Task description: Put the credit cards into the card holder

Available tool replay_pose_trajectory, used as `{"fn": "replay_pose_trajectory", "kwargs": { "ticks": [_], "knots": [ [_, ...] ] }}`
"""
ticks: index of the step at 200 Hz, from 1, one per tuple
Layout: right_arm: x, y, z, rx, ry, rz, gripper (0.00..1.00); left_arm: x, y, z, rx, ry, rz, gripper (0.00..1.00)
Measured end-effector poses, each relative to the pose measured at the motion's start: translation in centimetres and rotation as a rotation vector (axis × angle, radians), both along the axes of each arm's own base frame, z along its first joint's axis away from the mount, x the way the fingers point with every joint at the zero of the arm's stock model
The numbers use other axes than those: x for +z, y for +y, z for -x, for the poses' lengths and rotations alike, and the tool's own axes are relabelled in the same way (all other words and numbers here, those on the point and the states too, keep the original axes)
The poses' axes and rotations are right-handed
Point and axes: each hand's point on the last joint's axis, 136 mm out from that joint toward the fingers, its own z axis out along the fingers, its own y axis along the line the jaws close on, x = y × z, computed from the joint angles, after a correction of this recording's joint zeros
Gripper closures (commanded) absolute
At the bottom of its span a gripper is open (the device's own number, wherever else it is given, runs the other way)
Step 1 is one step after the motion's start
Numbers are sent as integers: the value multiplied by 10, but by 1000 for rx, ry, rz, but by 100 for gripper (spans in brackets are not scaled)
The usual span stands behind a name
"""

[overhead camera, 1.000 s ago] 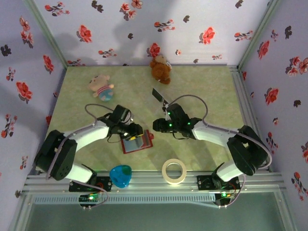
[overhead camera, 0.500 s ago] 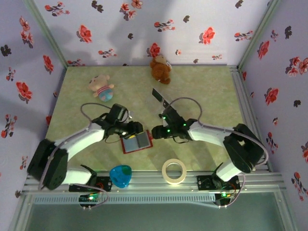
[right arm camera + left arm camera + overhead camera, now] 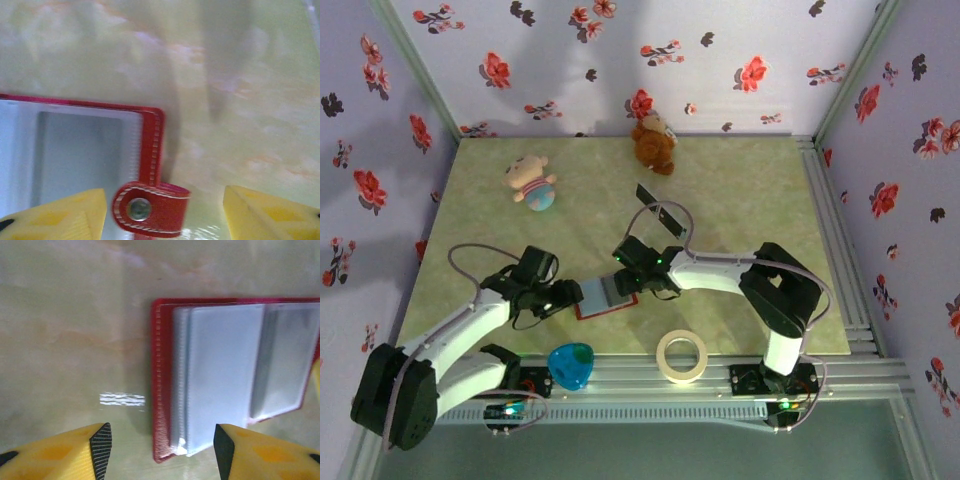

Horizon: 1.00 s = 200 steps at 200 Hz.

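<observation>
The pale green marbled tabletop (image 3: 740, 200) carries most items. In the top view, the left gripper (image 3: 572, 296) and the right gripper (image 3: 626, 282) cover only parts of opposite ends of the dark-red folding card holder (image 3: 605, 297), so most of it shows. The holder lies open and flat near the table's front edge, between the two grippers.

The left wrist view is blurred and cuts off the holder's far side. The right wrist view cuts off its left and lower parts.

The holder has a red stitched border around pale grey-blue sleeves.

Both grippers are released, yellow fingers (image 3: 97, 445) spread wide. The holder's corner lies between the left pair.

The dark thin credit cards (image 3: 646, 193) lie further back, well apart from the holder; their count cannot be told.

The red snap tab with metal stud (image 3: 150, 207) lies between the right fingers (image 3: 255, 215), apart from both.
</observation>
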Motion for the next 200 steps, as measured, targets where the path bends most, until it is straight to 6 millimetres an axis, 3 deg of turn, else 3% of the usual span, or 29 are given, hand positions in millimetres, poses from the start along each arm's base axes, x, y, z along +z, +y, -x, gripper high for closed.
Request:
{"fn": "replay_pose_trajectory", "kwargs": {
  "ticks": [14,38,76,114,130,142,153,165,200],
  "knots": [
    [-1,-6,-2,-15,-11,29,47,-5,3,1,7,10,-11,40],
    [-2,-14,-4,-41,-22,58,68,-13,5,3,10,24,-20,40],
    [-7,-16,5,-35,2,26,93,-12,0,-2,-4,4,6,40],
    [-9,-14,34,-40,61,-76,98,-12,-4,-3,-40,-3,18,41],
    [-7,-8,50,-30,82,-110,90,-13,-6,-5,-52,8,17,41],
    [-4,-7,58,-26,92,-124,69,-13,-8,-8,-58,13,18,41],
    [3,-9,61,-33,93,-131,58,-13,-12,-12,-66,11,28,41],
    [15,-12,59,-46,74,-144,47,-13,-16,-14,-78,16,40,42],
    [55,-39,40,-69,-13,-137,29,-5,-24,-20,-94,-8,77,41]
  ]
}}
